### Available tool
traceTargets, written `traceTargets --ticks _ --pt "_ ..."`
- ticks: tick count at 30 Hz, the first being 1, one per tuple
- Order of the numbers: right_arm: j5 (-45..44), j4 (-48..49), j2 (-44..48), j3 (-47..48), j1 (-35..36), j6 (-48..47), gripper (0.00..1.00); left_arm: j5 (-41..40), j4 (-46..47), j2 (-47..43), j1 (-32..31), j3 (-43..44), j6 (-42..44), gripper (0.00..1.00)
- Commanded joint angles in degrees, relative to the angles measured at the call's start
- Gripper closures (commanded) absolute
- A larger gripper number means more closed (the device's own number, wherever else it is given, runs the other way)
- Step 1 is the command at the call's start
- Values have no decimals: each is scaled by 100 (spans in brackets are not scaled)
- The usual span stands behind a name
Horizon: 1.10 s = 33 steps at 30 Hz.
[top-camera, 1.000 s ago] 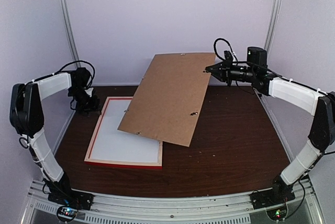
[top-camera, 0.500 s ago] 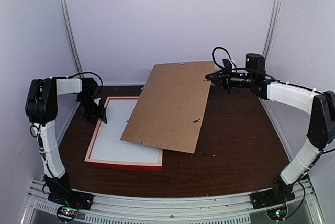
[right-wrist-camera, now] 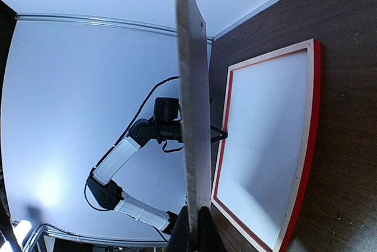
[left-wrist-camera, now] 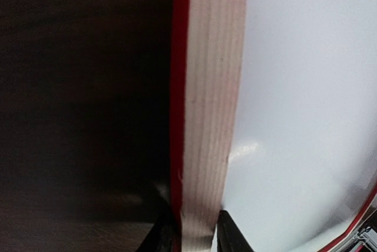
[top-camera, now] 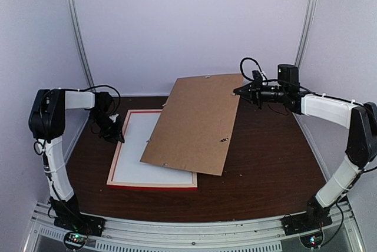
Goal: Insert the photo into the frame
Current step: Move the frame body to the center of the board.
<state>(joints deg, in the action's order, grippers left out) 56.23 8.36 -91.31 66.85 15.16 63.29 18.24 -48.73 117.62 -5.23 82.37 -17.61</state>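
Okay so: frame (top-camera: 152, 185) lying back-up on table (top-camera: 265, 163), left of middle, pale wood rails up, red outer edge. White sheet (top-camera: 141, 152) fills opening; what it is, can't tell. Left claw (top-camera: 115, 134) pinching frame's left rail about midway along, fingers (left-wrist-camera: 162, 237) either side. Right claw (top-camera: 238, 91) clamped on far right corner of brown backing board (top-camera: 194, 122); board tilted, near edge down over frame's right side.

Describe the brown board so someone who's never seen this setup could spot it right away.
On the dark wooden table, a red-edged frame lies at left. Slanting over its right side is a large plain brown board, its far corner pinched by the right claw. Unlike the frame, it is solid brown and tilted up.
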Motion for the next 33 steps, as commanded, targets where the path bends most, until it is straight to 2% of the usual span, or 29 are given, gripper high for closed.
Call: traceTargets --ticks 1,13,21,33 --pt "231 17 205 30 -93 -190 100 256 243 -177 -477 -291 -83 74" --pt "478 -733 263 30 -177 -774 100 246 417 -374 -1577 -579 -287 76" --pt "732 -737 173 -89 -207 -881 100 495 443 -353 -1735 -398 -175 75" --pt "874 -151 34 -311 -193 -348 100 -264 199 -977 -1735 -47 -173 52"
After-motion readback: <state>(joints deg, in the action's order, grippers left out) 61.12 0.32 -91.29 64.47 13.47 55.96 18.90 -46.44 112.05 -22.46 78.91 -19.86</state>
